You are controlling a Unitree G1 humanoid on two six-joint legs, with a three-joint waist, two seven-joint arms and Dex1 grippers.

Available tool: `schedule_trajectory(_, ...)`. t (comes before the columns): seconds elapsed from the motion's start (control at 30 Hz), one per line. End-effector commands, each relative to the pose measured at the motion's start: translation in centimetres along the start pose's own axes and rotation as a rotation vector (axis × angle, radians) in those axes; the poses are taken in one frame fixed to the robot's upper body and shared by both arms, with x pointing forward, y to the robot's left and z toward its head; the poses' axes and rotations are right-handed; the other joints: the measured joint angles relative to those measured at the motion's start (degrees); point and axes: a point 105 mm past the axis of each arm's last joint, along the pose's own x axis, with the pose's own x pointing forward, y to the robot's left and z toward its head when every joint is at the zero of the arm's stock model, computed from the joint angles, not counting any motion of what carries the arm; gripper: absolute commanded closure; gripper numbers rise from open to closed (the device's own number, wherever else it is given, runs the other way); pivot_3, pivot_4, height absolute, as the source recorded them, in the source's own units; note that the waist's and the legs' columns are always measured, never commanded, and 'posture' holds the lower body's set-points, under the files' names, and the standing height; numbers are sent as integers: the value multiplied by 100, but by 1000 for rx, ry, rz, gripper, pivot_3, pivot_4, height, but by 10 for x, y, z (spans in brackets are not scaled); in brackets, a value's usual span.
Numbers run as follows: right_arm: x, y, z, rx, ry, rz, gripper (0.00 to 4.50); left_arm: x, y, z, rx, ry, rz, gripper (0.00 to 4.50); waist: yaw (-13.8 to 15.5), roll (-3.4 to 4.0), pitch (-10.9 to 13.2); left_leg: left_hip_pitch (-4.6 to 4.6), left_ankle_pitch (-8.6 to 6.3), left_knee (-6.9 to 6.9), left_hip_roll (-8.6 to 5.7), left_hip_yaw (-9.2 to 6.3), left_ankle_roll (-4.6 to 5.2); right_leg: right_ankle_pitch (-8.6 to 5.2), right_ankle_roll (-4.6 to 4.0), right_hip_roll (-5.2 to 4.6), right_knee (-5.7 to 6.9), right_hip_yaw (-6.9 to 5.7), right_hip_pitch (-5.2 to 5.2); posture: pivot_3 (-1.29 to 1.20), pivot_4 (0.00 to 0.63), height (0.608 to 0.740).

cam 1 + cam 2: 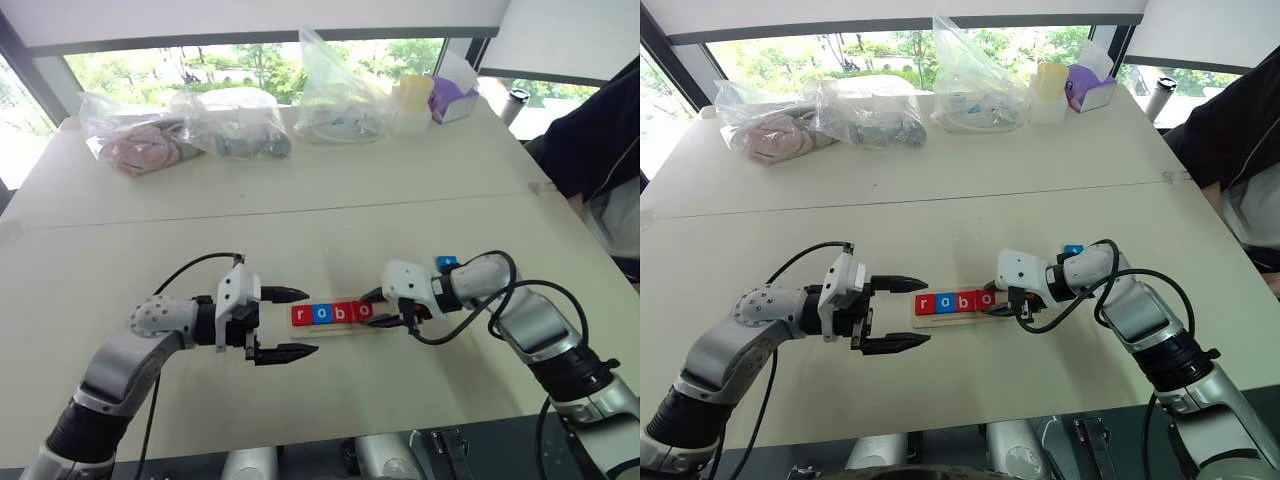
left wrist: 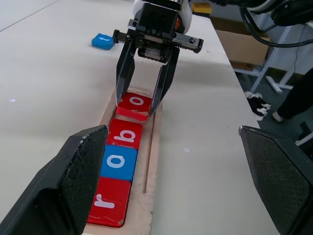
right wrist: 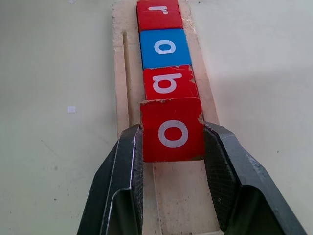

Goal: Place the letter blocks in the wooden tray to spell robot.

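Pinching the red o tile [image 3: 172,129] by its side edges, your right gripper [image 3: 172,147] seats it in the wooden tray [image 3: 122,73] after r, o, b. Light, stiff, slick; keep edge-grip. Left gripper [image 1: 283,323] gapes empty; blue tile [image 2: 102,40] lies apart.

You see the wooden tray [image 2: 152,147] lying flat near the desk's front edge with red r [image 2: 107,201], blue o [image 2: 118,162] and red b [image 2: 125,133] seated in a row, a red o [image 3: 172,129] tilted over its next slot, and the blue t [image 2: 102,40] loose behind.
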Motion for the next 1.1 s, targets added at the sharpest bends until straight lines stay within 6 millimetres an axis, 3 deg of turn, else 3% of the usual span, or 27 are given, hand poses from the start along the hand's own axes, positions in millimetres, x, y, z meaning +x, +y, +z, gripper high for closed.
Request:
schedule_trajectory(0.03,-2,-4,5,-32,-8,-11,3360,-2,1,6,42,-21,13,0,1,0,0,0,0,1,0,0,0,-1,0,0,0,0,0,0,150,740)
schedule_trajectory(0.33,-4,-7,6,-39,-5,-17,3360,-3,0,3,41,-23,14,0,0,0,0,0,0,0,0,0,0,4,-7,0,0,0,0,0,150,740)
schedule_trajectory(0.37,-4,-7,6,-40,-6,-17,2307,-3,0,3,41,-23,14,0,0,0,0,0,0,0,0,0,0,5,-8,0,0,0,0,0,150,740)
schedule_trajectory(0.5,-4,-7,9,-41,-12,-14,258,-3,1,2,41,-24,16,0,0,0,0,0,0,1,0,1,0,5,-8,0,0,0,0,0,150,740)
schedule_trajectory(0.53,-3,-7,9,-41,-12,-14,61,-3,1,2,42,-24,17,0,0,0,0,0,0,1,0,1,0,5,-8,0,0,0,0,0,150,740)
schedule_trajectory(0.73,-5,-12,15,-41,-34,-45,61,-3,2,2,42,-25,19,0,-1,0,0,1,0,1,0,0,0,6,-9,1,1,-1,0,0,150,740)
schedule_trajectory(0.9,-22,-36,23,-32,-68,-183,61,-2,2,3,43,-27,17,0,1,0,0,0,0,1,0,1,0,7,-11,0,2,0,0,0,150,740)
schedule_trajectory(0.97,-41,-61,18,16,-62,-357,61,0,1,7,48,-32,13,0,-2,0,0,0,0,2,-1,1,0,7,-11,0,2,0,0,0,150,740)
schedule_trajectory(1.03,-74,-94,-3,135,-12,-645,61,3,1,12,52,-37,13,0,1,0,0,0,0,3,-1,1,0,8,-12,0,3,0,0,0,150,740)
schedule_trajectory(1.1,-98,-102,-22,265,-6,-822,61,5,1,14,53,-39,11,0,33,0,0,-4,1,5,-5,-1,-2,8,-13,-4,6,0,0,0,150,740)
